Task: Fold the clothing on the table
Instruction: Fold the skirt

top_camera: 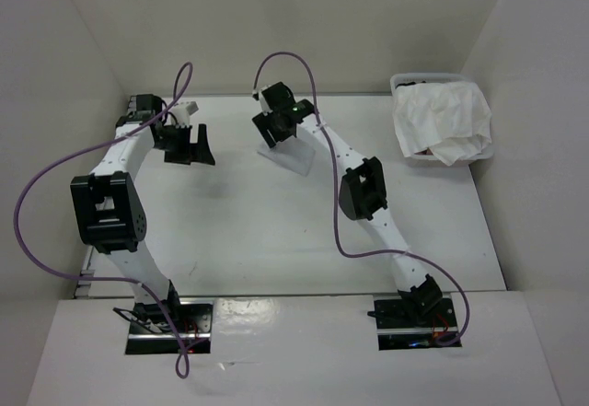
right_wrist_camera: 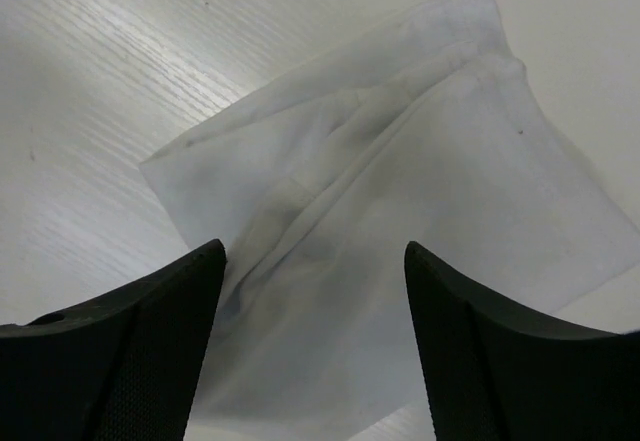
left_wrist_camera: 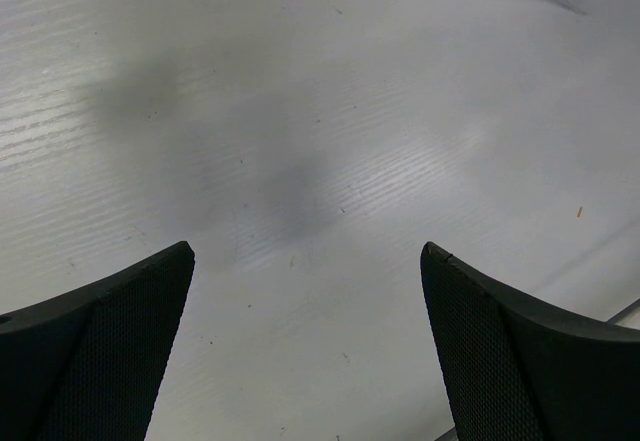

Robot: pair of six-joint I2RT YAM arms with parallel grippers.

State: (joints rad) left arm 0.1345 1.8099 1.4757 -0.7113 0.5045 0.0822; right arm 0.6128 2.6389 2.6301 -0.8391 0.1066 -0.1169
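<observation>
One white piece of clothing (right_wrist_camera: 400, 191) is lying folded into a small flat packet on the table (top_camera: 239, 231), toward the far edge and just right of the middle. I am holding the right gripper (right_wrist_camera: 312, 251) directly above it, jaws standing apart with nothing between them. As far as I can tell, neither finger is touching the cloth. The left gripper (left_wrist_camera: 305, 251) is hovering over bare tabletop to the left of the packet, jaws spread wide and empty.

I am judging the fold close to done, so the danger I am watching for is undoing it. The top layers are lying stepped with loose edges. A fingertip dipping or sliding sideways as the arm pulls away could catch one and drag the packet open or skew it.

Room is getting tight behind the packet, where the far wall (top_camera: 322, 38) is standing near. A bin (top_camera: 400, 84) heaped with white cloths (top_camera: 442, 121) is sitting in the far right corner, well apart. The widest open stretch is lying toward me, between the two arms, so I am favouring a straight lift and a retreat that way.
</observation>
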